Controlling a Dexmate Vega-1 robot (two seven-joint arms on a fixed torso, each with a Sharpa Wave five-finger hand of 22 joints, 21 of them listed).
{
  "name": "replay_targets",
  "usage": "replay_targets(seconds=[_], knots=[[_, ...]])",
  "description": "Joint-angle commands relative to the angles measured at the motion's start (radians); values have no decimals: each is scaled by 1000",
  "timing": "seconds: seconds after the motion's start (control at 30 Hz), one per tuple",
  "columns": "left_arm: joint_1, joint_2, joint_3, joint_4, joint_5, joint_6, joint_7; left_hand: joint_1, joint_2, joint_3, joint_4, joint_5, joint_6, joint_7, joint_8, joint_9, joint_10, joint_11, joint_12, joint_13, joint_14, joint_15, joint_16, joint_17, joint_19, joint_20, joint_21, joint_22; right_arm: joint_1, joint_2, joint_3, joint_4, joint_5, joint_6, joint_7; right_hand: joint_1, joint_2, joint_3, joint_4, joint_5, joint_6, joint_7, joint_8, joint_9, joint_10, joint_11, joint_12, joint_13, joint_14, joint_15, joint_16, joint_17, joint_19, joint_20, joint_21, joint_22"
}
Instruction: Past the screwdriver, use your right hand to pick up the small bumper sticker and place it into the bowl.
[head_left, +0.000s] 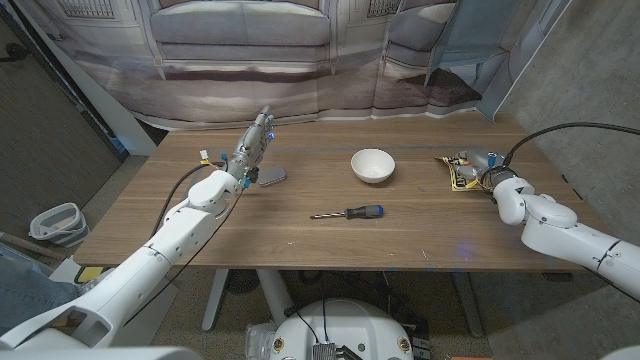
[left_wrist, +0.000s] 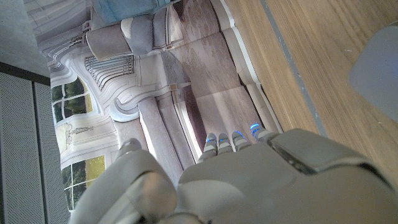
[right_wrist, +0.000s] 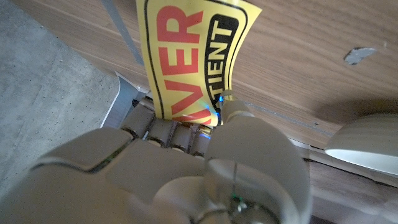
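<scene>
The small bumper sticker (right_wrist: 189, 50) is yellow with red and black lettering. It curls up off the table at the far right (head_left: 455, 175). My right hand (head_left: 480, 172) pinches its edge between the thumb (right_wrist: 233, 112) and the fingers behind it (right_wrist: 168, 130). The white bowl (head_left: 372, 165) stands empty at the table's middle back, and its rim (right_wrist: 367, 140) shows beside my right hand. A screwdriver (head_left: 348, 213) with a black and blue handle lies in front of the bowl. My left hand (head_left: 252, 148) stands at the back left, fingers reaching toward the far edge, holding nothing.
A small grey flat object (head_left: 272, 177) lies just right of my left hand, and appears blurred in the left wrist view (left_wrist: 379, 62). A printed backdrop of a sofa (head_left: 240, 30) hangs behind the table. A bin (head_left: 55, 222) stands on the floor at the left.
</scene>
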Motion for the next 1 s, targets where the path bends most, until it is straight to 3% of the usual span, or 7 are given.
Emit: replay_targets(seconds=[0.03,1.0], knots=[[1,6,-5,-1,-3,3,-3,9,8,-9,2,9,8,-1,-2,3,2,-8,2,2,-18,1,2,4,-40,-20,0,6,-8,-4,20,-20,8,6,-15,11,-3,8,-2,-1,3,-9,-3,5,-2,-8,-7,6,-9,-88,-3,4,-3,-69,-3,3],[2,11,-15,6,-9,-14,-16,12,11,-15,2,9,10,0,-2,3,2,-6,1,2,-18,1,2,4,-41,-20,0,6,-69,-2,88,-75,26,14,-127,33,-6,26,-2,-3,27,-22,-7,6,28,-29,-5,6,5,-94,-1,7,5,-75,-2,3]])
